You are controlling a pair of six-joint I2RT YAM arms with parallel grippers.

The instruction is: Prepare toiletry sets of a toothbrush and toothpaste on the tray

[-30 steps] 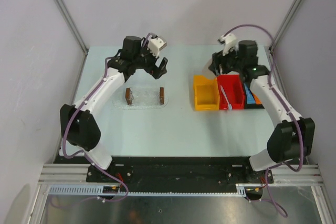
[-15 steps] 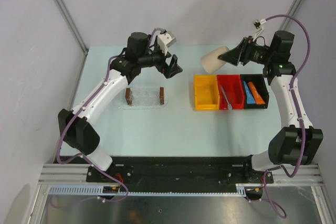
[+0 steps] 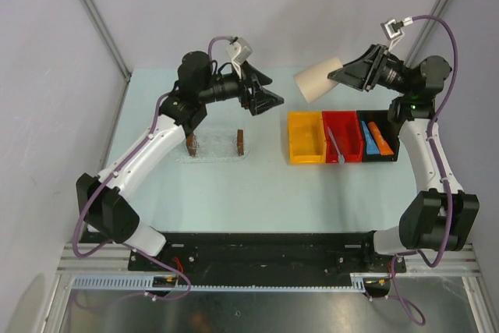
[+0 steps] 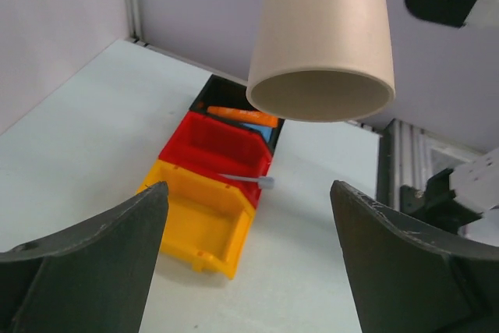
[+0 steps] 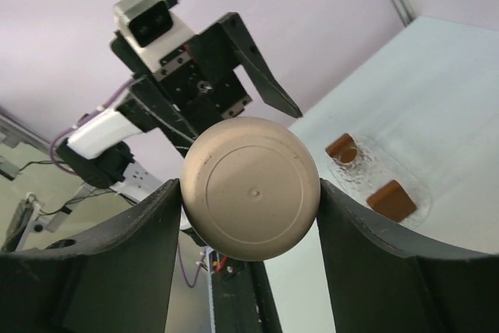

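Your right gripper (image 3: 338,77) clamps the beige cup (image 3: 316,82) aloft, mouth toward your wide-open left gripper (image 3: 271,91): likely a handover. Tray (image 3: 214,150) waits below; toothbrush (image 3: 334,146) in red bin (image 3: 343,117), toothpaste tubes (image 3: 380,138) in black bin (image 3: 396,143).

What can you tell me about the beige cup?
The cup is plain matte beige, round, slightly tapered, and looks empty inside. The right hand grips its closed end, holding it sideways in the air near the yellow bin. Its open mouth faces the open left hand, which is not touching it.
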